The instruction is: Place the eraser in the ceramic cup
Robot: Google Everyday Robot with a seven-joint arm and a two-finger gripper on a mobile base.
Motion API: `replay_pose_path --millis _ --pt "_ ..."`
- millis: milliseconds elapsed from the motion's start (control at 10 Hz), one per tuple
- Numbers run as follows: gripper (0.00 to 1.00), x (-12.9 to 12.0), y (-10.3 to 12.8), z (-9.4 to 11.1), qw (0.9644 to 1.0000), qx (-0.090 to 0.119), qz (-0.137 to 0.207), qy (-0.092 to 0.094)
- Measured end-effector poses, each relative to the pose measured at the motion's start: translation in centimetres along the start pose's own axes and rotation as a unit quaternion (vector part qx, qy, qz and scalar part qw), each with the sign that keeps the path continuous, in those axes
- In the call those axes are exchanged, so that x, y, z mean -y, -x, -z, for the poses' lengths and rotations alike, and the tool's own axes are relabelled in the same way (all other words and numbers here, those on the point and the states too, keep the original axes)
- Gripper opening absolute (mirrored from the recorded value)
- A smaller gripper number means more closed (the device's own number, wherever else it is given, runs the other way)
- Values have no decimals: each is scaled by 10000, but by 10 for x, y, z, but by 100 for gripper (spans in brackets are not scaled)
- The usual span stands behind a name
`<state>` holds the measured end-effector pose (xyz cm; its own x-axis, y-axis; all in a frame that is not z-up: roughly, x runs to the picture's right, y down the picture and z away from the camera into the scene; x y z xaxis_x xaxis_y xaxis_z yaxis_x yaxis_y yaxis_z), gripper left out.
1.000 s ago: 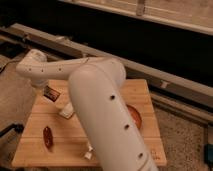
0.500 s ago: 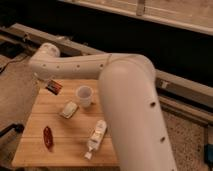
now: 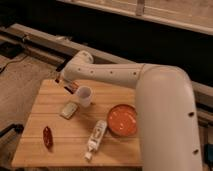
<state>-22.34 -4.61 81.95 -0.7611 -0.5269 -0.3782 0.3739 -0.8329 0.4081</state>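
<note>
The white ceramic cup (image 3: 84,96) stands upright on the wooden table (image 3: 45,150), near its back middle. My gripper (image 3: 68,86) hangs from the white arm (image 3: 115,75) just left of the cup, well above rim height. It is shut on the eraser (image 3: 72,89), a small dark reddish-brown piece with a whitish edge. The eraser is held above and to the left of the cup's rim, outside the cup. The bulky arm hides the table's right back corner.
A pale cream block (image 3: 70,110) lies in front of the cup. A red chili-like thing (image 3: 47,136) lies front left. A clear bottle (image 3: 96,135) lies on its side beside an orange bowl (image 3: 122,120). A dark rail runs behind the table.
My gripper has carried the eraser to the right, from near the table's back left corner to just beside the cup. The arm has moved aside, and the orange bowl shows again.
</note>
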Motion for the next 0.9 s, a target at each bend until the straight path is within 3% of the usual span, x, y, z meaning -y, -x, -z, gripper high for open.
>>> replay_pose_path --millis 400,700,900 --pt "0 -13 37 34 9977 -520 -365 231" --pt "1 -17 49 44 9952 -686 -613 332" --pt "18 -19 54 41 9950 -723 -603 336"
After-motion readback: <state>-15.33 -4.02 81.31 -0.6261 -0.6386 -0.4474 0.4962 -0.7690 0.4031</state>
